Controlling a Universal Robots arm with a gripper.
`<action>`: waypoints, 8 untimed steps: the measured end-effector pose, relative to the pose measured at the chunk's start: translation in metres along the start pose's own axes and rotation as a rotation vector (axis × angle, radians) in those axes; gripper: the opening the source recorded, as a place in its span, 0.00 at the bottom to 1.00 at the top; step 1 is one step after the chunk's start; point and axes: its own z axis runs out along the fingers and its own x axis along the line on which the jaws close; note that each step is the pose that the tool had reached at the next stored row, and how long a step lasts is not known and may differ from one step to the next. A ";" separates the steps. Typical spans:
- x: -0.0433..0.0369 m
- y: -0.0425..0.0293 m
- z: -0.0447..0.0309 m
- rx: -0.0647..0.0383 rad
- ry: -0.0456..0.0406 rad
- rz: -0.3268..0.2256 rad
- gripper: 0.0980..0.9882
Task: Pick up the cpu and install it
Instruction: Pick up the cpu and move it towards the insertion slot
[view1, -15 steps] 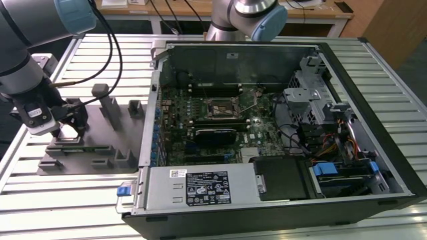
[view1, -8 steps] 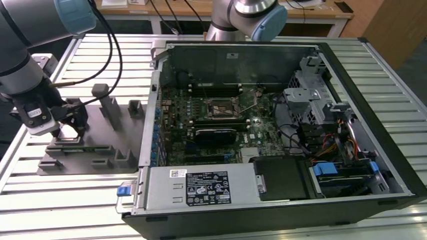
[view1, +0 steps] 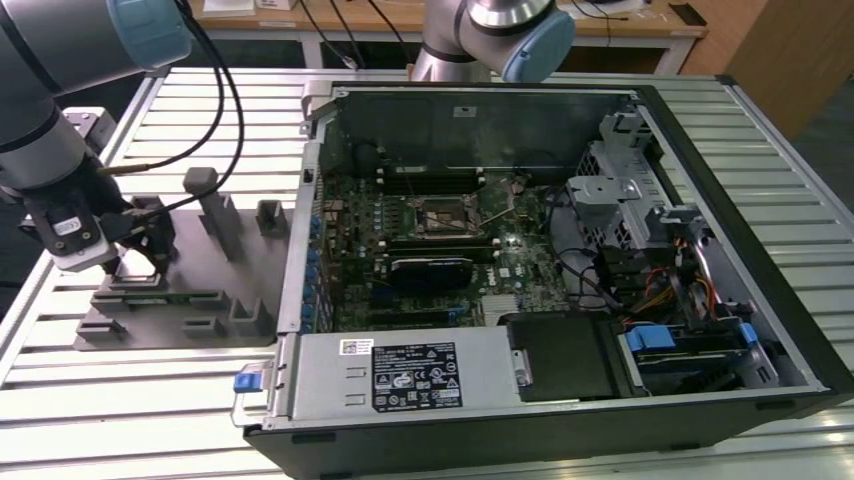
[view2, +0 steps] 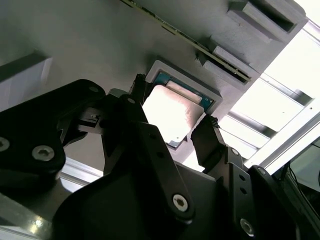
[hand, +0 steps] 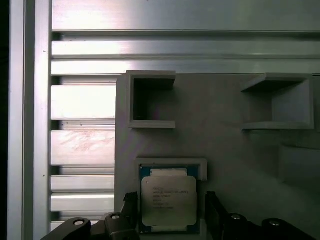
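Observation:
The cpu, a flat square chip with a silver top and a thin green rim, lies in a shallow square nest of the grey fixture plate. In both wrist views my gripper is lowered over it, one black finger on each side of the chip. The cpu sits between the fingertips, and small gaps show on both sides, so the gripper is open. In the exterior view the gripper hangs over the grey fixture plate at that view's left. The motherboard's socket lies inside the open computer case.
The open computer case fills the exterior view's right, with a grey labelled box at its front. Upright grey posts and empty pockets rise from the fixture plate near the gripper. A slatted aluminium table lies underneath.

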 end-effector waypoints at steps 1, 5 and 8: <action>0.0001 0.0000 0.0000 0.000 0.0000 0.001 0.62; 0.0004 0.0000 0.0001 0.000 -0.0001 0.001 0.62; 0.0005 0.0000 0.0005 -0.002 -0.0002 0.002 0.62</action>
